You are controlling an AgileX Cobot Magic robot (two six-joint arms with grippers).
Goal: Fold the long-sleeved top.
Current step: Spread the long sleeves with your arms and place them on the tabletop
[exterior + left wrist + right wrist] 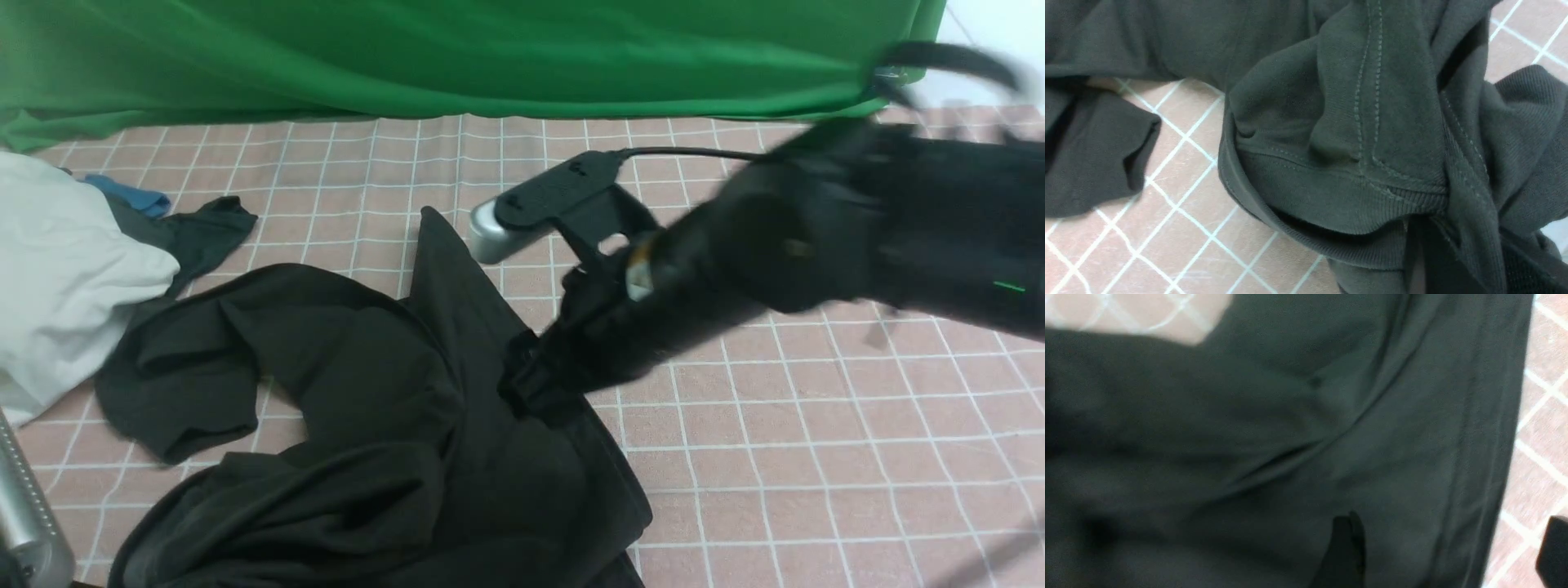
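Pink checked tablecloth point(816, 457) is carrying the crumpled black thin-fabric long-sleeved top point(367, 425), left of centre. Only your left wrist view is showing its stitched ribbed band point(1355, 200). Your right gripper point(1449, 551) is standing wide open at its edge, gripping nothing. Your left gripper is nearly closed, holding the top.

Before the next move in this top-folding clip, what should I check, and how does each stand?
1. Right gripper open: ok, fingers apart, astride the top's edge.
2. Long-sleeved top spread flat: not ok, crumpled.
3. Left gripper's hold: ok, nearly closed on the top.
4. White cloth bundle apart from top: cannot tell, sleeve lies right beside it.
5. Right arm sharp in front view: not ok, blurred.
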